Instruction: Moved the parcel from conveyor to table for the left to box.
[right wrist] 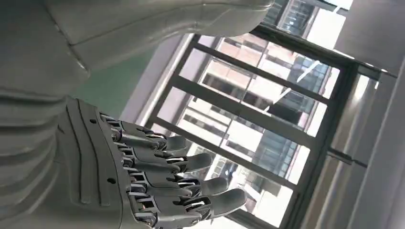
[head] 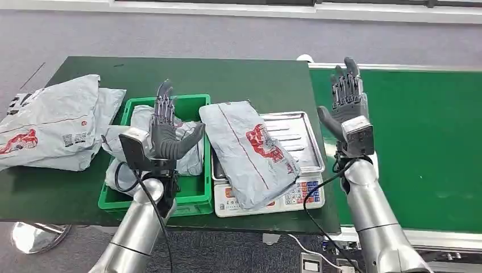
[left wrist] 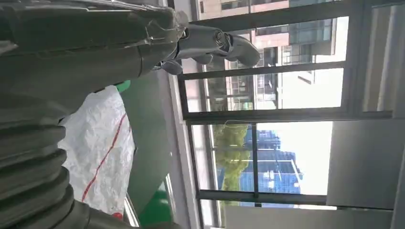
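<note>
Parcel point(head: 250, 153) lies across the silver scale point(head: 301, 145) on my green table point(head: 227, 74), beside the green box point(head: 193, 193) holding more bags. Both my hands are raised with fingers apart, left hand point(head: 166, 133) over the box, right hand point(head: 348, 105) above the conveyor point(head: 420, 131), gripping nothing. Left wrist: parcel point(left wrist: 102, 148) below my thumb. Right wrist: my fingers point(right wrist: 191, 183) spread against windows point(right wrist: 267, 124).

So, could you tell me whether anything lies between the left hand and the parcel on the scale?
Nothing visible does: the left hand hovers open over the green bin, and the parcel lies uncovered on the scale right beside it.
</note>
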